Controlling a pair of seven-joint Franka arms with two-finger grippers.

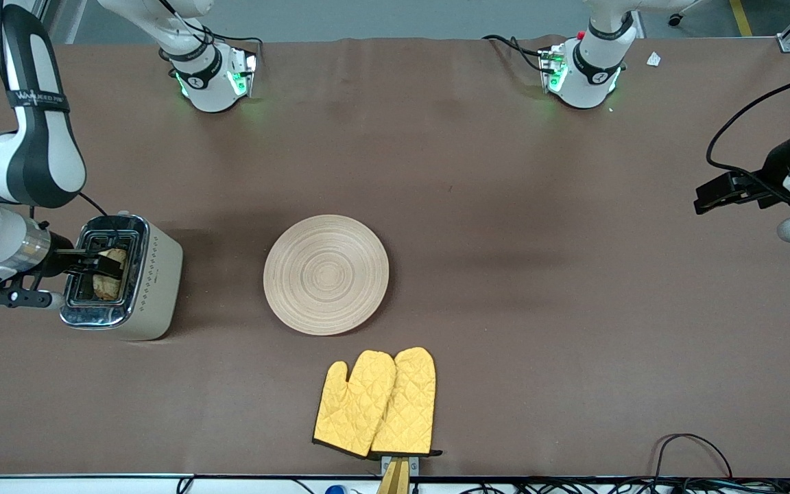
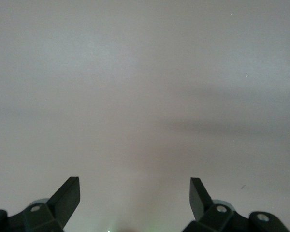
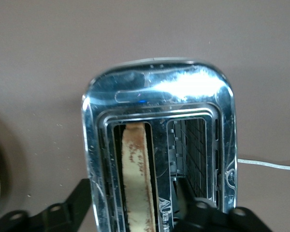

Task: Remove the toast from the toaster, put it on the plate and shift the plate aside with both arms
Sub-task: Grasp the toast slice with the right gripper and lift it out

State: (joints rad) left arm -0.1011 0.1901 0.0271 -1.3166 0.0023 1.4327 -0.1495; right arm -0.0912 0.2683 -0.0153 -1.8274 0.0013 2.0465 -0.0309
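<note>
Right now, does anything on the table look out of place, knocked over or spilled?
Nothing stands out. The toaster stands upright with the toast still in its slot, the right gripper open at it. The plate lies flat and bare, the yellow oven mitts nearer the camera. The left gripper waits open.

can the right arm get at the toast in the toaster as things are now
Probably yes. The right gripper is over the shiny chrome toaster, fingers open astride the light brown slice of toast, which stands upright in one slot with nothing covering it. The left gripper waits open at its own end of the table.
</note>
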